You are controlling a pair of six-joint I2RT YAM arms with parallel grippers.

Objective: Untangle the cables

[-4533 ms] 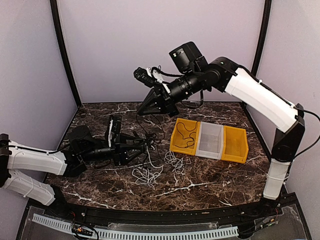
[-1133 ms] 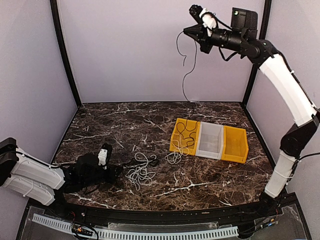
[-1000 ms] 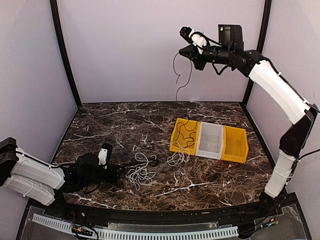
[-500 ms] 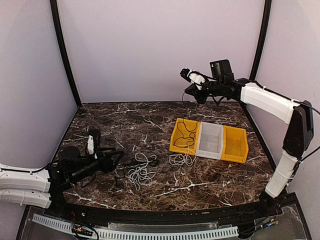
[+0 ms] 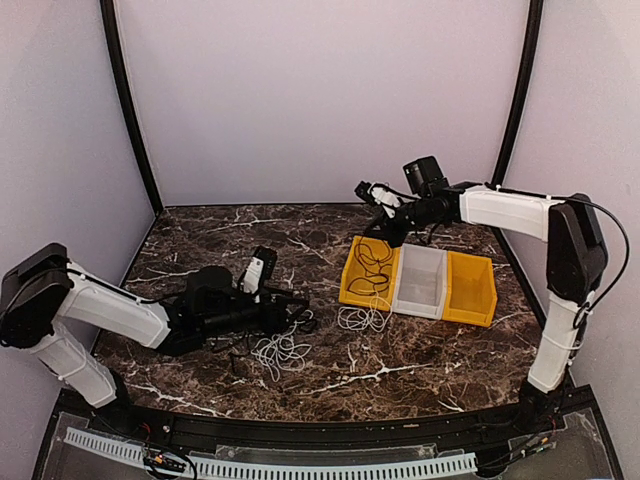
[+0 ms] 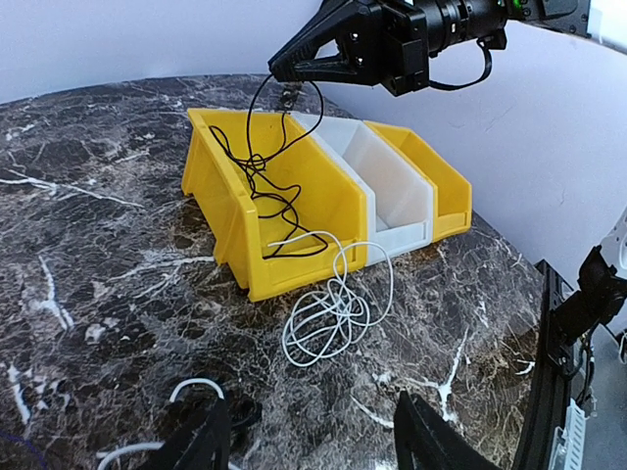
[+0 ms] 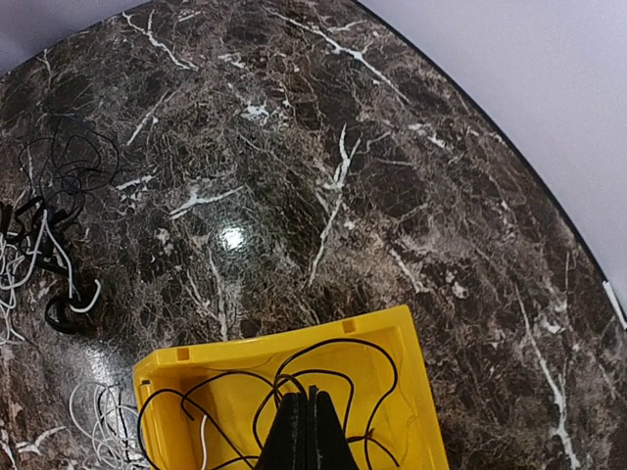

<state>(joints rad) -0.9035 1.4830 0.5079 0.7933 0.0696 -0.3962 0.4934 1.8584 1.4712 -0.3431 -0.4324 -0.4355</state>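
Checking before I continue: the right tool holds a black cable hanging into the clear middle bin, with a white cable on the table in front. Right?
No. The black cable hangs into the yellow bin at the row's left end, not the clear bin; the left wrist view shows it. Rest is right.

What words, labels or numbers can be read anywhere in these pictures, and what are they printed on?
None: no readable text shows in any view.
The yellow plastic bin holding the thin black cable, the translucent white bin beside it, the second yellow bin and the dark marble table all look plain, with no lettering or signs.
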